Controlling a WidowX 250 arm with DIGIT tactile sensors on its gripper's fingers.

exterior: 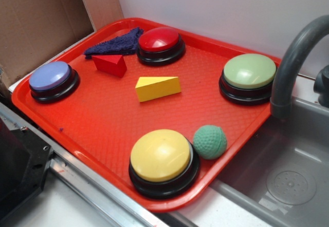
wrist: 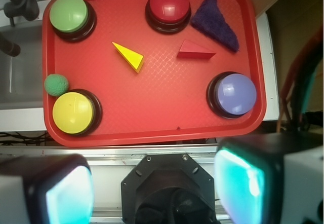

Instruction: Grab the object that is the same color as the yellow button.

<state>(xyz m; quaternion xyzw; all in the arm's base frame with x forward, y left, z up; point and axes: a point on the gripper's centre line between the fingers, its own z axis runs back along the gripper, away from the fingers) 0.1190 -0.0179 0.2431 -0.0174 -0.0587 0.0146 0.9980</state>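
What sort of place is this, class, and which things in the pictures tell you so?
Probably a toy kitchen set up as a robot test bench. A grey sink with a faucet sits beside a red tray holding dome buttons, such as the yellow button, and the yellow wedge block.

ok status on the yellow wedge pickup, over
Gripper open, high above tray, holding nothing. Yellow wedge untouched mid-tray, lying apart from yellow button. Nothing in the way; red wedge nearest.
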